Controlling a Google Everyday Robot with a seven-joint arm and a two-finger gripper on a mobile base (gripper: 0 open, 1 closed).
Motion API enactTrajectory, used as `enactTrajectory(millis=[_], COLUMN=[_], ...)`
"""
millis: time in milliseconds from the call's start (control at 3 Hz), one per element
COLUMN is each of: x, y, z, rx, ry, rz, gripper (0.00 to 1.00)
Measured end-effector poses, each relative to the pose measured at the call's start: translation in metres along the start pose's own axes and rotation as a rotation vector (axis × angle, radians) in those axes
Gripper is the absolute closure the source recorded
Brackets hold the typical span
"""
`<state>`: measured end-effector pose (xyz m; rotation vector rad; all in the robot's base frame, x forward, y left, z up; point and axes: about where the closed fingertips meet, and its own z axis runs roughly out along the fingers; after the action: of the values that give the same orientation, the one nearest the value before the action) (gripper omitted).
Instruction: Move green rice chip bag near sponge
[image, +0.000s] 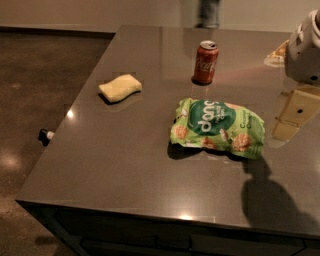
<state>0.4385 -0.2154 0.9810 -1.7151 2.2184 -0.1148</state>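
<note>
The green rice chip bag (218, 128) lies flat on the dark table (125, 165), right of centre, its dark green round logo facing up. The sponge (120, 88), a pale yellow wavy block, lies on the left part of the table, well apart from the bag. My gripper (292, 117) is at the right edge of the view, just right of the bag, below the white arm housing (305, 47). It holds nothing that I can see.
A red soda can (205, 62) stands upright behind the bag. A pale orange finger of my gripper is at the far right, partly hidden by the arm. The table's left and front edges drop to a dark floor.
</note>
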Motion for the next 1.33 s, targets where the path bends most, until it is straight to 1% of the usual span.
enactTrajectory(millis=[333, 667, 1000, 1333], x=[0.000, -0.002, -0.007, -0.009], y=[0.000, -0.004, -0.009, -0.014], z=[0.000, 0.007, 0.019, 0.039], rx=[0.000, -0.001, 0.002, -0.004], ry=[0.000, -0.031, -0.070, -0.084], rz=[0.000, 0.030, 0.067, 0.088], gripper=[0.00, 0.00, 0.00, 0.00])
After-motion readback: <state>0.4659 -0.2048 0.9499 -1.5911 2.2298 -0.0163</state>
